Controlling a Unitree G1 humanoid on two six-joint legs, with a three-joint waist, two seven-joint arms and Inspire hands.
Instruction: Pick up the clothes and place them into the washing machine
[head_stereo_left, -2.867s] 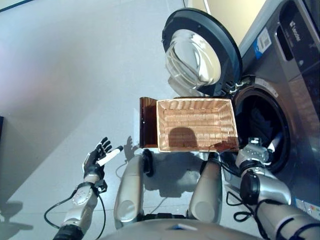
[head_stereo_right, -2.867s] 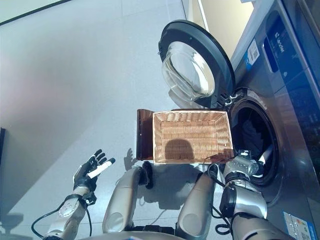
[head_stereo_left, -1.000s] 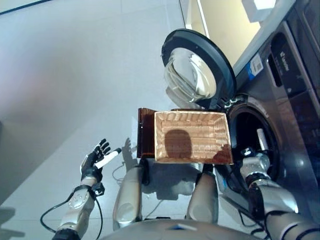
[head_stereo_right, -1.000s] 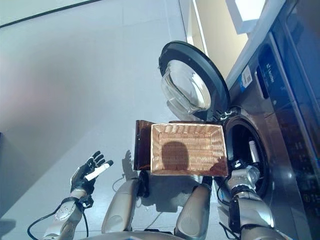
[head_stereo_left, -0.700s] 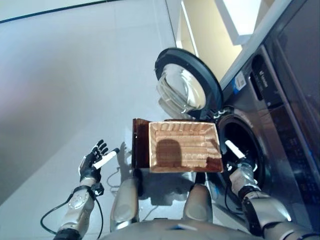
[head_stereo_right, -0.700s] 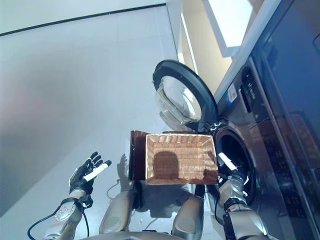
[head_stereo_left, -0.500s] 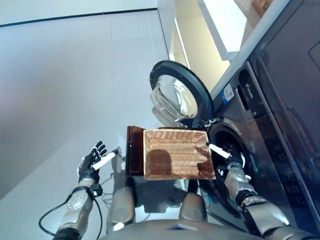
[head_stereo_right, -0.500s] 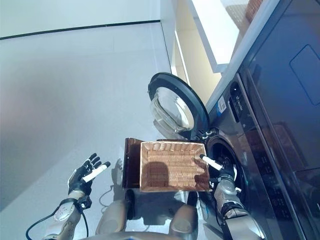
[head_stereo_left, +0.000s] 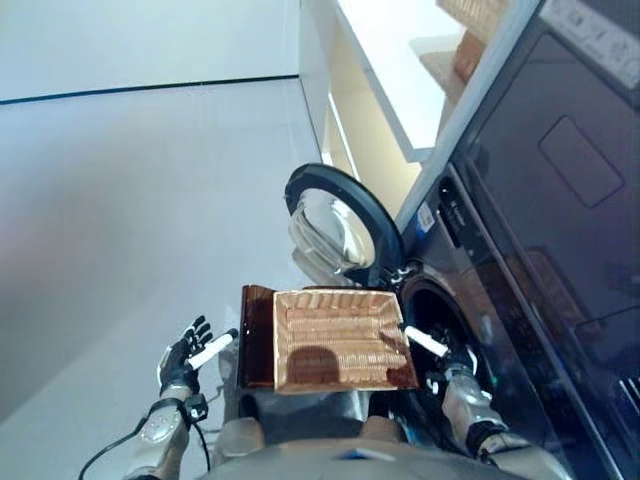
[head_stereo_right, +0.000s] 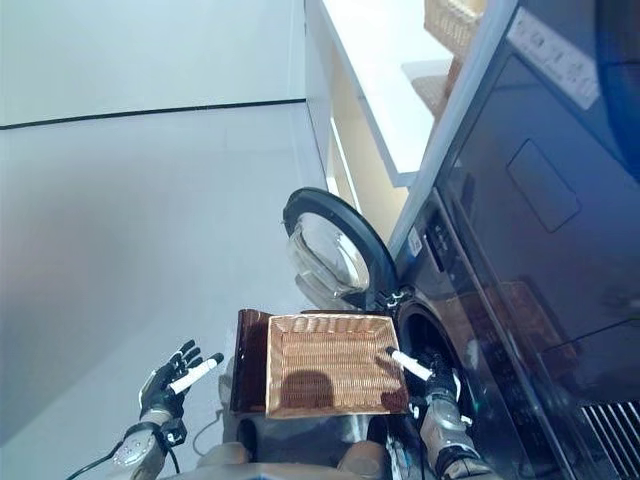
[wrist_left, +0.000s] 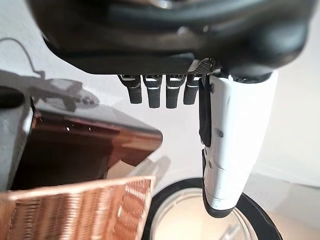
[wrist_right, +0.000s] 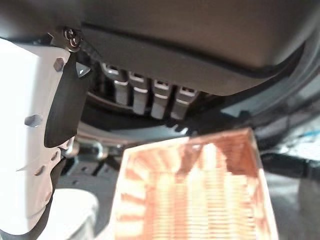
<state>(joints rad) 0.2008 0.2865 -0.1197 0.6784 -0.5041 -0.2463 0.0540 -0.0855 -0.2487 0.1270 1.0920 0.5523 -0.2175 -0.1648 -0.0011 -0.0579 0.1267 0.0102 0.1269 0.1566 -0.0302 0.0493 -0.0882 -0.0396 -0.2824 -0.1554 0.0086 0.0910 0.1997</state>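
We see two hands. The right hand hangs with fingers straight and spread, holding nothing, its white-covered thumb pointing over the right edge of one wicker basket, just in front of the dark drum opening of one washing machine. The left hand is raised over the floor, well apart from the basket, fingers likewise spread and holding nothing. The basket sits on one brown stand and shows only its woven bottom. One round door stands swung wide beside the opening. We cannot make out any clothes; the drum interior is too dark to read. A second wicker basket rests on a shelf above.
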